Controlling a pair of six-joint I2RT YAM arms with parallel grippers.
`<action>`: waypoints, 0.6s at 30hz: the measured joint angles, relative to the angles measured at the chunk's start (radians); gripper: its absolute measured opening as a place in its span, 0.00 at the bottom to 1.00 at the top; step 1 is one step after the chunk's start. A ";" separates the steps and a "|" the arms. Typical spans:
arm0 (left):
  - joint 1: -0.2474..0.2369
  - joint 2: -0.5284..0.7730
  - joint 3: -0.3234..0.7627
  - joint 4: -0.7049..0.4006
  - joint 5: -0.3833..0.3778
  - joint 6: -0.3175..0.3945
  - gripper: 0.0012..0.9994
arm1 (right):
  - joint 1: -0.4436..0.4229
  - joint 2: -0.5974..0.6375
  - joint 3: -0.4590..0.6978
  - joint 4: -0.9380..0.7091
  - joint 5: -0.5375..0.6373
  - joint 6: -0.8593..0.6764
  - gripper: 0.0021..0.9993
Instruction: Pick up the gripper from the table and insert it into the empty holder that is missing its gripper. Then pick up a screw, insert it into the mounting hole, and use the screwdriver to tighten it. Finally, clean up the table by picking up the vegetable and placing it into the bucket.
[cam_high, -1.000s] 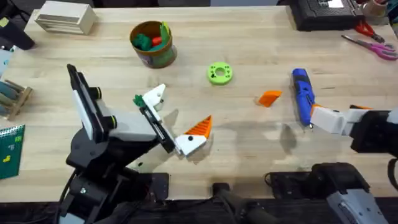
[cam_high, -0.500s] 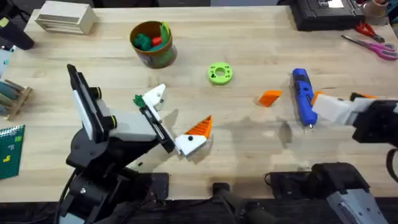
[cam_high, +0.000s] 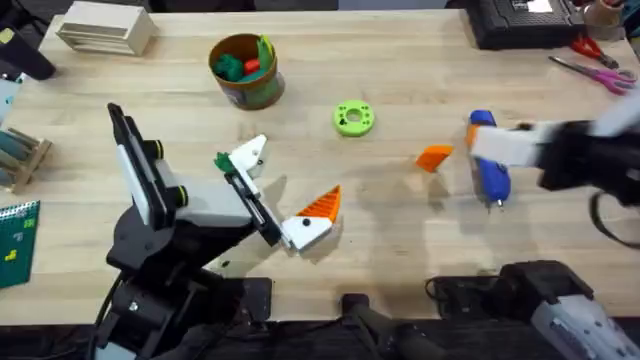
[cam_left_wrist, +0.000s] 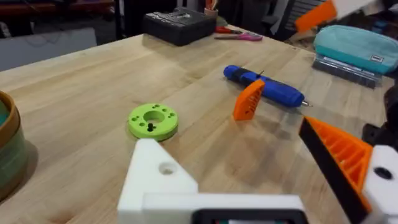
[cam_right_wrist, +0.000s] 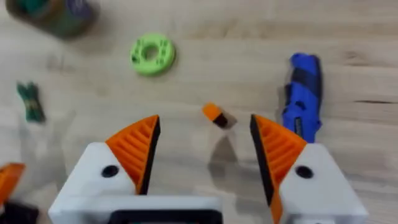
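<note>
Right gripper, jaws spread wide and empty, lines up over the loose orange fingertip lying ahead between its pads, ready to grasp.

One loose gripper, one screwdriver, one bucket.

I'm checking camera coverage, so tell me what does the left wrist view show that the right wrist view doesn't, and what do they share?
Left wrist alone: the bare white holder lacking its orange tip, the scissors, a black case and a teal pouch at the table's far side.

Right wrist alone: the right gripper, open, with both orange pads, and a green vegetable lying on the table.

Both: the loose orange gripper, the blue screwdriver beside it, the flat green ring, and part of the bucket.
</note>
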 joint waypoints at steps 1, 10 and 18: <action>0.000 0.000 0.000 0.000 0.000 0.000 0.99 | 0.013 0.048 0.006 -0.017 -0.007 -0.031 0.84; 0.000 0.000 0.000 0.000 0.000 0.000 0.99 | 0.096 0.573 0.071 0.023 0.162 -0.325 0.99; 0.000 0.000 0.000 0.000 0.000 0.000 0.99 | 0.096 0.696 0.071 0.126 0.146 -0.379 0.99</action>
